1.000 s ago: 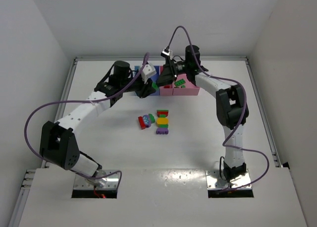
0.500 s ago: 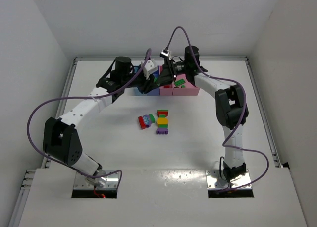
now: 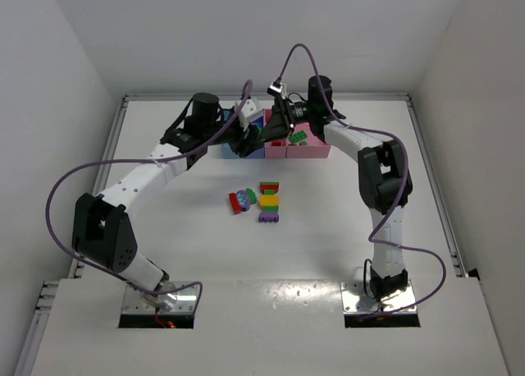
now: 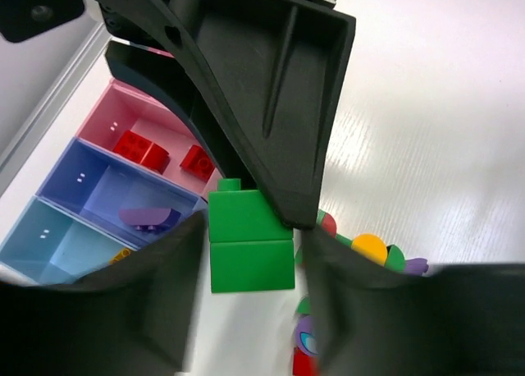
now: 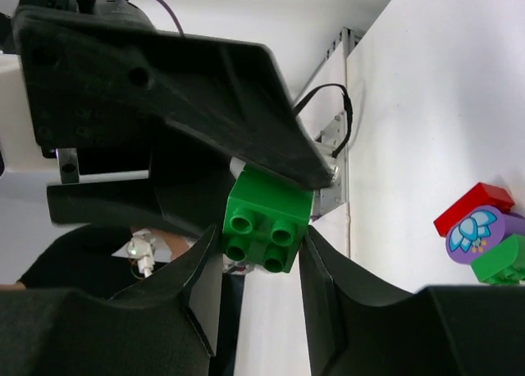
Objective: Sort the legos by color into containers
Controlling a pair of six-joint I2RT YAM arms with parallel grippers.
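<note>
Here, the right tool (image 5: 261, 243) clamps a green brick (image 5: 264, 220) above the bins (image 3: 318, 152), at 12 o'clock on the worktop (image 3: 344, 220); the left tool (image 4: 250, 257) flanks the same brick narrowly, its grip impossible to tell; loose bricks (image 3: 261, 200) lie at 6 o'clock of the bins; red bricks (image 4: 139, 149) sit in a pink bin.

A white table (image 3: 312, 245) fills the middle of the top view, faintly glossy under even light. A metal rail (image 3: 437, 187) runs along its edges. A plain white back wall (image 3: 246, 31) stands at upper centre, with side walls (image 3: 41, 105) at the left and right edges, seemingly forming an enclosure.
</note>
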